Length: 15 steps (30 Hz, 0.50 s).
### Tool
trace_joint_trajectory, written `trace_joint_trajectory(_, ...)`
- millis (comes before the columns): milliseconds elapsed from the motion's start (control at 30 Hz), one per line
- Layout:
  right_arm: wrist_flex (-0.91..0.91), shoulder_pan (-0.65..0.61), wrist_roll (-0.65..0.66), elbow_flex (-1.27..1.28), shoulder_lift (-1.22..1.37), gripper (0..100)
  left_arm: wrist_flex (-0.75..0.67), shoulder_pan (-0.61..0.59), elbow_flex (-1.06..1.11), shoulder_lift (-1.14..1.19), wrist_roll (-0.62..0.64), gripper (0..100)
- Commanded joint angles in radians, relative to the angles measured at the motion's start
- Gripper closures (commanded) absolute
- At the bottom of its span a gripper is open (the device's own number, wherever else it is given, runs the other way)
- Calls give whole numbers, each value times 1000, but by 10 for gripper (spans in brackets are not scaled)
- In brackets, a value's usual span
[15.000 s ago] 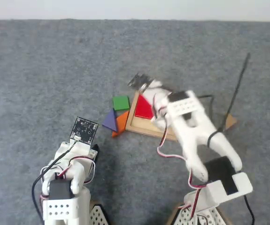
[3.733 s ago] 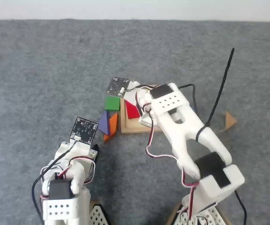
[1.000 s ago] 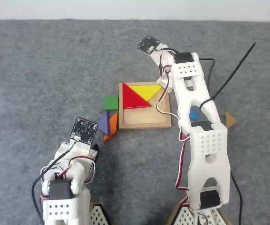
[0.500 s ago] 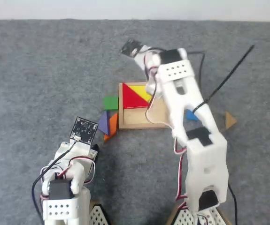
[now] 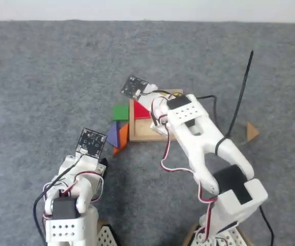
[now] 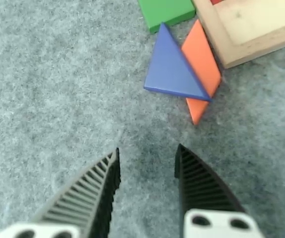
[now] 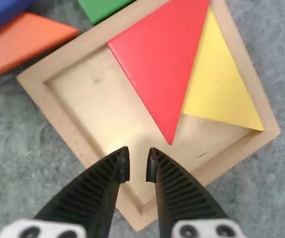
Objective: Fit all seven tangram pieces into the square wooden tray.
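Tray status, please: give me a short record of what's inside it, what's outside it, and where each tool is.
tray: holds two pieces, rest of floor bare
inside: red triangle, yellow triangle, edge to edge
outside, beside it: green square, blue triangle overlapping orange piece
farther off: tan triangle
left tool: open, empty, over carpet, short of blue triangle
right tool: slightly open, empty, over bare floor

Tray (image 7: 97, 109): pale bare wood, smooth, matt. Red triangle (image 7: 164, 64) and yellow triangle (image 7: 216, 89): smooth matt paint. Table (image 6: 48, 74): fuzzy felt-like cloth. Left tool (image 6: 147, 151): black ribbed plastic
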Motion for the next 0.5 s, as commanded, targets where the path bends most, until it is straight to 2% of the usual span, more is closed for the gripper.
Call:
trace_joint_trajectory(0, -27, 1, 15, -44, 21, 925, 8, -5, -8, -12, -8, 830)
trace_joint_trajectory(267, 19, 51, 12, -255, 225, 925, 8, -5, -8, -12, -8, 830)
trace_joint_trajectory(467, 79, 104, 14, -393, 260, 925, 8, -5, -8, -12, -8, 830)
